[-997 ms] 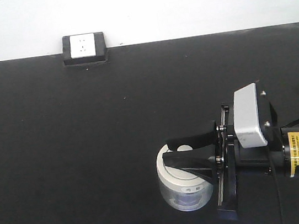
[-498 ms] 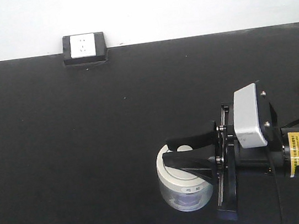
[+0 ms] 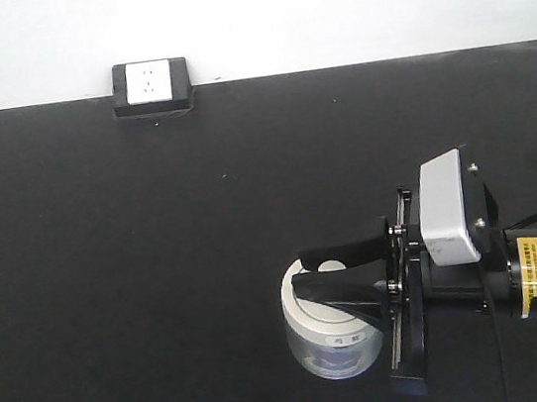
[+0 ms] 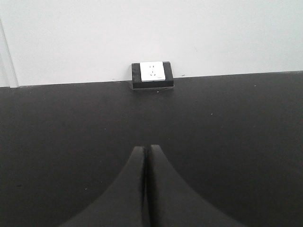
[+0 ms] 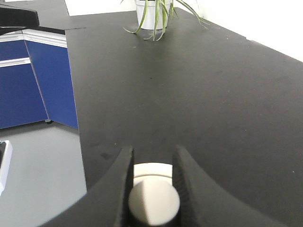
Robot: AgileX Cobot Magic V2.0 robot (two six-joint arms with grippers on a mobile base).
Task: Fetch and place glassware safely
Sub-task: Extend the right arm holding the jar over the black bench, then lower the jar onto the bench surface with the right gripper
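My right claw (image 5: 152,158) seems clenched on the knob (image 5: 154,205) of the glass jar (image 3: 336,353), which stands just under it. The glass is fragile and slippery, and the lid (image 3: 312,321) may come loose, so I would rather grip the walls. My left claw (image 4: 144,158) is clenched on nothing.

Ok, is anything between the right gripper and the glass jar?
Nothing visible stands between them. The right gripper is at the glass jar, with its fingers on either side of the lid knob, apparently touching it.
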